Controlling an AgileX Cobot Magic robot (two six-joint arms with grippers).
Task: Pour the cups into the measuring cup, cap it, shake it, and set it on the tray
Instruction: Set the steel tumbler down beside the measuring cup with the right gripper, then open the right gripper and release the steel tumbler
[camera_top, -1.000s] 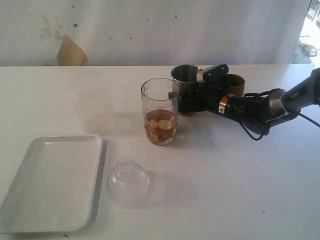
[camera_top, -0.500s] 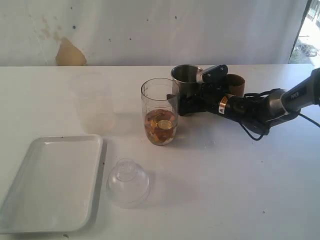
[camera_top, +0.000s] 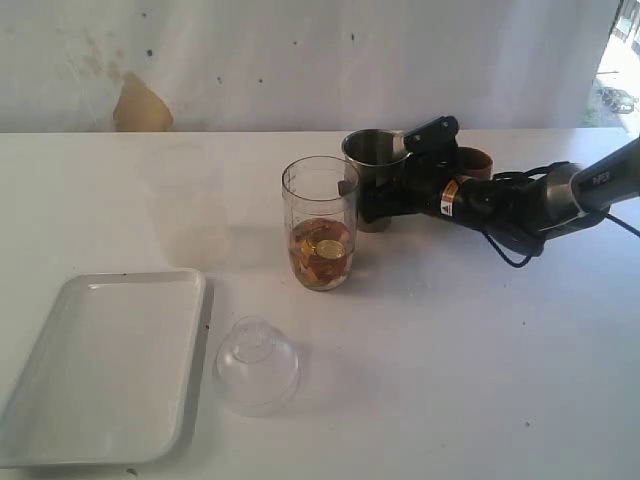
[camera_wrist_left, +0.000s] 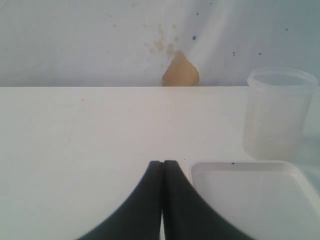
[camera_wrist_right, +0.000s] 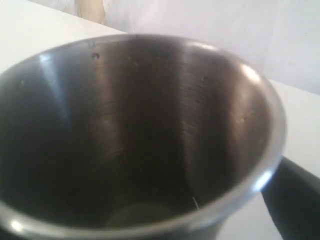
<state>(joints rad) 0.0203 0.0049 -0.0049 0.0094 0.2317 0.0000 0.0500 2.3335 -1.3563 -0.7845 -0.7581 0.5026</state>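
The measuring cup (camera_top: 320, 225) stands mid-table, clear, with brown and gold pieces in its lower part. Just behind it the steel tumbler (camera_top: 372, 158) stands upright; its bare inside (camera_wrist_right: 135, 125) fills the right wrist view. My right gripper (camera_top: 372, 197) is open around the tumbler's lower half, and one dark finger (camera_wrist_right: 295, 200) stands off its wall with a strip of table between. The wooden cup (camera_top: 473, 165) sits behind that arm. The white tray (camera_top: 100, 370) lies at the front left. My left gripper (camera_wrist_left: 162, 167) is shut on nothing beside the tray (camera_wrist_left: 240, 200).
A clear dome lid (camera_top: 256, 365) rests on the table just right of the tray. A translucent plastic tub (camera_wrist_left: 277, 115) stands beyond the tray's far edge. A white wall with a tan patch (camera_top: 140, 105) closes off the back of the table.
My right gripper's jaws have widened around the steel tumbler, and the wrist has lifted slightly. The tumbler, the measuring cup, the lid and the tray have not moved.
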